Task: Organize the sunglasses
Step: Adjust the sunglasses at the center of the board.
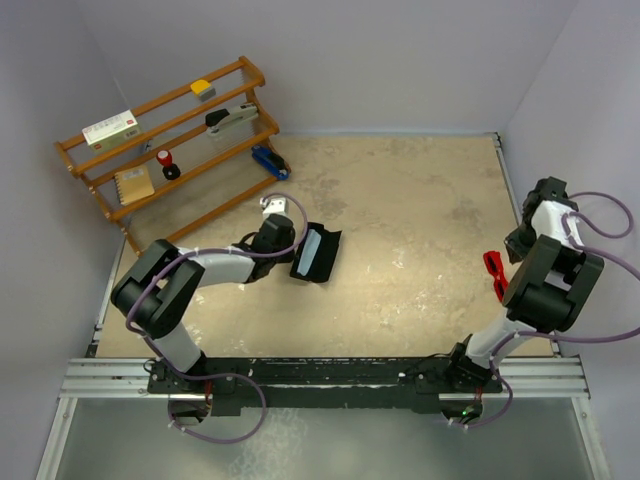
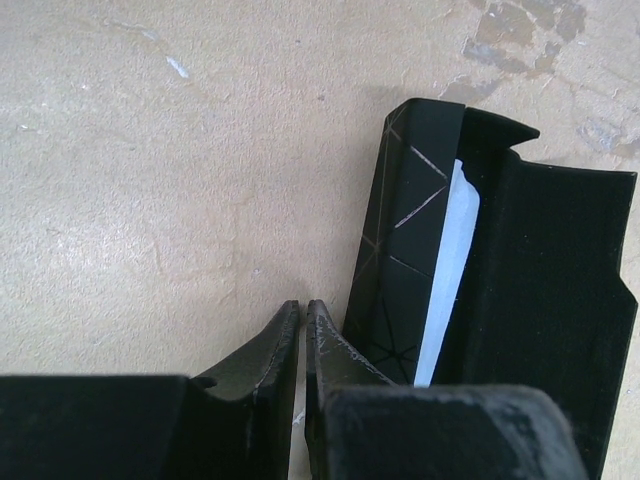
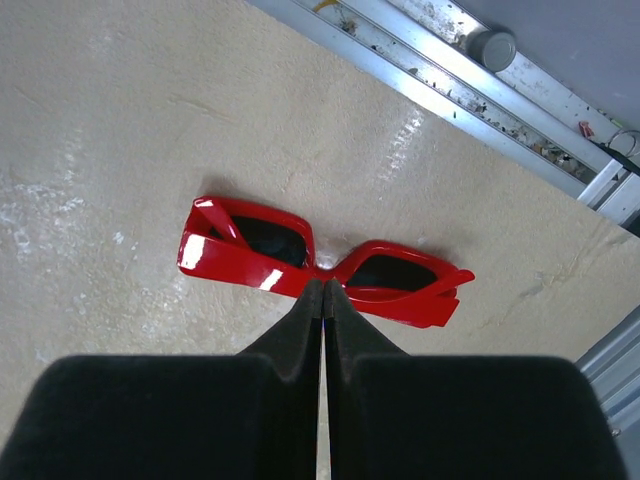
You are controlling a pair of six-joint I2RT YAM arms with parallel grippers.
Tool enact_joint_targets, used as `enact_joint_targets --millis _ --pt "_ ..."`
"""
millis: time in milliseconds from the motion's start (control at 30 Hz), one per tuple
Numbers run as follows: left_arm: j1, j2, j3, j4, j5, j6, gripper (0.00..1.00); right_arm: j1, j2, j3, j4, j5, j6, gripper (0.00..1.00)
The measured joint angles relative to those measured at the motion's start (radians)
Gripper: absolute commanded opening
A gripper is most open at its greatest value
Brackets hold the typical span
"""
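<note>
The red sunglasses [image 3: 320, 262] lie folded on the beige table near its right edge, seen from above as a small red shape [image 1: 494, 272]. My right gripper [image 3: 324, 284] is shut with its tips just above the bridge between the two lenses. At centre left, the black case [image 1: 318, 255] lies open, and a pale cloth [image 2: 450, 265] shows as a strip inside it. My left gripper [image 2: 302, 306] is shut with nothing between its fingers, its tips just off the left wall of the case [image 2: 400, 240].
A wooden rack [image 1: 170, 140] at the back left holds a box, a stapler, a notebook and small items. A blue object [image 1: 270, 161] lies by its foot. A metal rail [image 3: 480, 90] borders the table beyond the sunglasses.
</note>
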Motion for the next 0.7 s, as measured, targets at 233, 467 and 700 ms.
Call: enact_joint_targets --millis 233,467,700 --pt "0.000 -0.013 -0.010 -0.006 0.000 0.000 0.04 -0.008 0.021 -0.009 0.005 -0.003 0.006 0.00" --pt "0.000 -0.026 -0.011 -0.006 0.000 0.000 0.04 -0.008 0.021 -0.048 0.016 -0.009 0.007 0.00" --pt "0.000 -0.042 -0.030 -0.005 0.000 0.000 0.04 -0.008 0.021 -0.074 0.023 -0.012 0.007 0.00"
